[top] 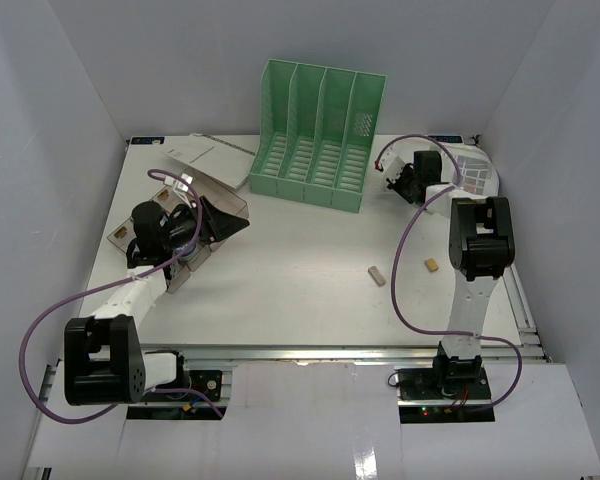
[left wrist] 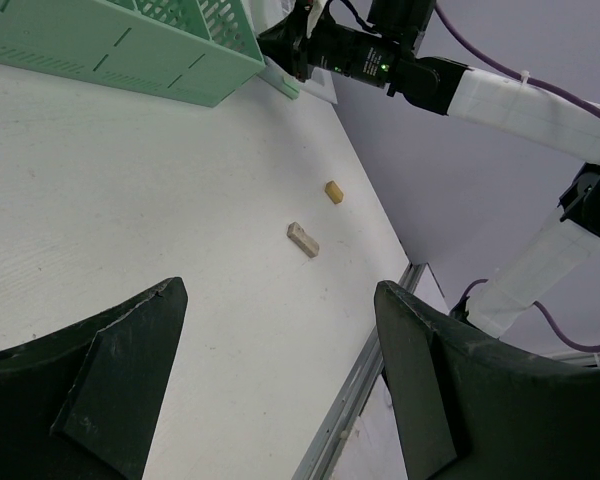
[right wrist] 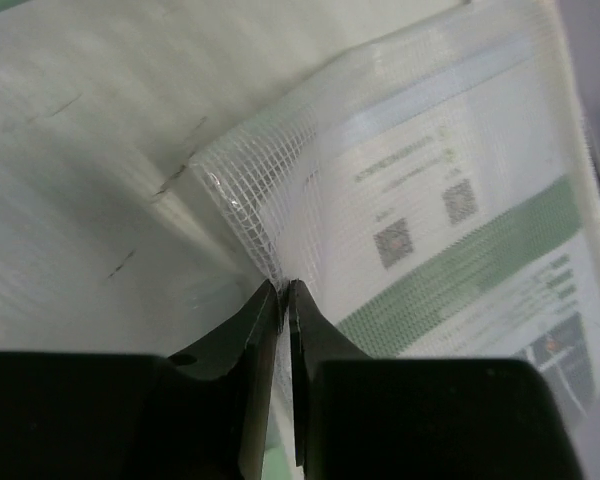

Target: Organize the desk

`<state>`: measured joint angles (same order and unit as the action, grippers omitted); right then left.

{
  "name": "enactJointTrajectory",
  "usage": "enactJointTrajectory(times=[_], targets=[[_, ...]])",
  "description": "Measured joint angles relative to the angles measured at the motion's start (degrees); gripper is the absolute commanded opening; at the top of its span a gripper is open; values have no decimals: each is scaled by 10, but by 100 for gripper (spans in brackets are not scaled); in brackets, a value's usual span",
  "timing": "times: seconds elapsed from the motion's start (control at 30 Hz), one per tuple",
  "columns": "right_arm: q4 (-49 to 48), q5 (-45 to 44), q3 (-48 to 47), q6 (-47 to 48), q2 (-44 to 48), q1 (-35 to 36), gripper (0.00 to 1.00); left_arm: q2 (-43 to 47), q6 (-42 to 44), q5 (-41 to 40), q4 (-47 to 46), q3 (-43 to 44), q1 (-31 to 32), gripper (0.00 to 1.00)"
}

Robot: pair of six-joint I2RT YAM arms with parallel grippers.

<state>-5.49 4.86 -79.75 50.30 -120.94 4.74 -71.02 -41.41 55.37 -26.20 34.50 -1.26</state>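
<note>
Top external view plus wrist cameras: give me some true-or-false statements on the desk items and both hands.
The green file rack stands toward the far edge of the desk. True.
The left hand grips a block. False: it is open and empty.
The right hand pinches the edge of the mesh pouch. True.
The long beige block and small yellow block lie inside the rack. False: both lie on the bare desk.

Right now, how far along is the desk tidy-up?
Done: nothing obvious; the green rack looks empty. In hand: the right gripper pinches the mesh pouch by its edge. Remaining: a pale block, a tan block and papers loose on the desk; left gripper open.
</note>
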Motion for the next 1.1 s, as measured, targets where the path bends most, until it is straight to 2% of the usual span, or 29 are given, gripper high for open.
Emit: enactJointTrajectory(times=[0.07,0.13,0.2,0.4,0.57,0.77,0.9,1.1], targets=[[23,12,0,3,-5,-2,34,0,0,0,0,0,0,86],[37,23,-1,6,-4,-5,54,0,0,0,0,0,0,86],[42,30,0,11,1,-9,66,0,0,1,0,0,0,86],[100,61,14,-8,39,-22,88,0,0,4,0,0,0,86],[194,105,-2,1,57,-33,96,0,0,6,0,0,0,86],[385,162,-112,154,40,-57,97,0,0,6,0,0,0,86],[461,175,-158,260,21,-69,97,0,1,6,0,0,0,86],[538,164,-169,412,6,-69,98,0,4,6,1,0,0,86]])
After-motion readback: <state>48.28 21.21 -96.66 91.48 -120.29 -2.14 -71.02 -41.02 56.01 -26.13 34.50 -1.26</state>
